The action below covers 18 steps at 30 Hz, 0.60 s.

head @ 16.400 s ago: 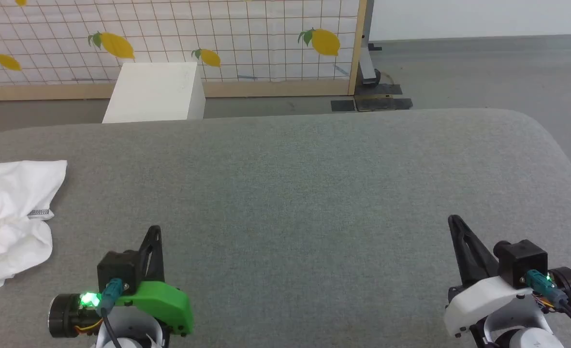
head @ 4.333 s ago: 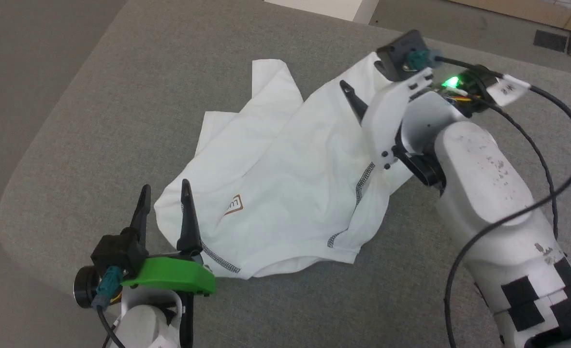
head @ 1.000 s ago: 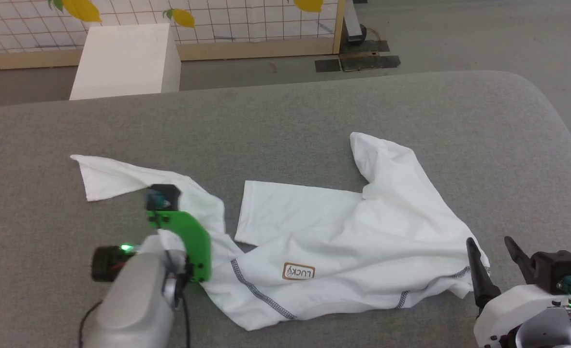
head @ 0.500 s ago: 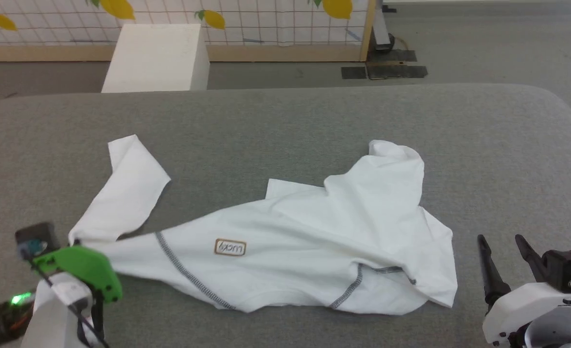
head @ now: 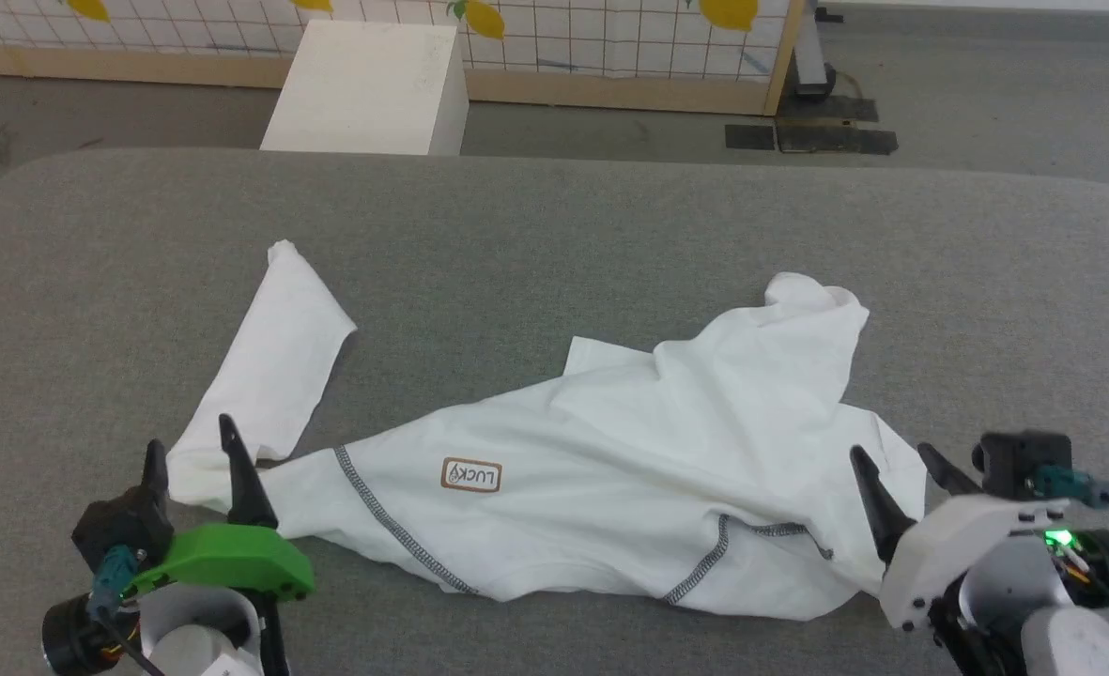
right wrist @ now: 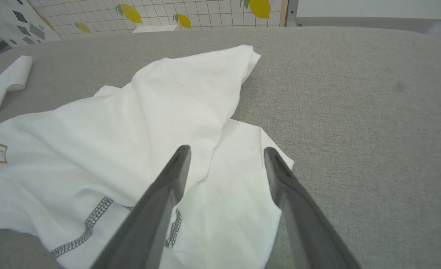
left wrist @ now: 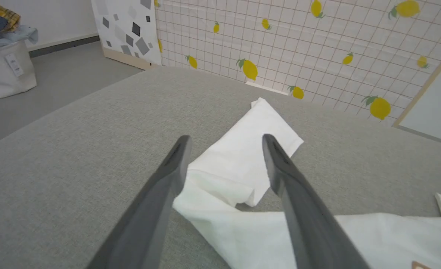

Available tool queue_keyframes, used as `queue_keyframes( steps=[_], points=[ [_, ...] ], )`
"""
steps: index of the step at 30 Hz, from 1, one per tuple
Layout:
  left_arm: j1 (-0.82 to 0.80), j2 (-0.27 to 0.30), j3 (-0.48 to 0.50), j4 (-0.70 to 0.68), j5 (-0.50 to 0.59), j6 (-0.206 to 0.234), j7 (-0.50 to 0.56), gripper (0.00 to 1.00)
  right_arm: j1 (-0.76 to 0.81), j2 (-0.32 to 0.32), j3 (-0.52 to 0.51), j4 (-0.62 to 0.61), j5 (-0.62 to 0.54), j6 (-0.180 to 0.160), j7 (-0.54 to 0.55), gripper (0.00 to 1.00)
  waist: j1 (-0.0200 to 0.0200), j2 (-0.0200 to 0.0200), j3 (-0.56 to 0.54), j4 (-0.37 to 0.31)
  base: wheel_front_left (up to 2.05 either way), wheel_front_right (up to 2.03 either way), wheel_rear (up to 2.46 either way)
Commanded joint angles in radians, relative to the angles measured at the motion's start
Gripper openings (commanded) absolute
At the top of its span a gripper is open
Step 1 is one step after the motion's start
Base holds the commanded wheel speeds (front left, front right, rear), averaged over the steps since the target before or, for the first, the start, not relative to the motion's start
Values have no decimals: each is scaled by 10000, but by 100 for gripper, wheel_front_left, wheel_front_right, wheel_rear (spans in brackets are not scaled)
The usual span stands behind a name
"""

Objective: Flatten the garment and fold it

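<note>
Left gripper (head: 190, 434) has swung round since 0.5 s ago, fingers now toward 12 o'clock, jaws apart with the garment's (head: 610, 479) sleeve bend between them. Right gripper (head: 890, 451): jaws apart, holding nothing, over the hem corner at the garment's 4 o'clock. Garment lies rumpled mid-table (head: 554, 225), LUCKY patch (head: 471, 474) up.

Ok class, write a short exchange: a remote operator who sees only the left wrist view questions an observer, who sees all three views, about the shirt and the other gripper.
Operator: Is the right arm gripping the shirt?
Observer: No. The right gripper is open, its fingers pointing over the right-hand corner of the garment.
Operator: Does the body lie flat?
Observer: No. On its right half a loose layer is folded over the body and bunches up toward the far side.
</note>
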Motion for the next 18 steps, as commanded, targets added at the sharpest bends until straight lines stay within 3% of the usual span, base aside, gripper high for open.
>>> queue_keyframes(
  steps=[1,9,14,15,16,17,18],
  points=[
    [78,-96,-73,-179,176,-75,-150,100,-544,-8,33,174,53,-13,255,100,0,116,210,181,0,0,0],
    [-352,-487,-260,-1130,732,-265,-288,100,-3479,-8,-580,2704,295,-13,1751,100,0,116,855,637,0,0,0],
    [-598,-637,-411,-1287,786,-406,-290,100,-4879,-8,-1086,4515,-224,-13,2576,100,0,116,1241,992,0,0,0],
    [-649,-657,-457,-1279,776,-429,-290,100,-5141,-8,-1071,4808,-159,-13,2656,73,0,116,1315,1075,0,0,0],
    [-695,-672,-492,-1256,750,-446,-291,100,-5378,-8,-949,5029,-183,-13,2719,25,0,116,1379,1141,0,0,0],
    [-729,-682,-515,-1232,727,-455,-291,100,-5562,-8,-863,5126,-282,-13,2700,7,0,116,1422,1189,0,0,0],
    [-769,-690,-540,-1203,713,-467,-291,100,-5808,-8,-847,5164,-441,-13,2531,0,0,116,1467,1238,0,0,0]
  ],
)
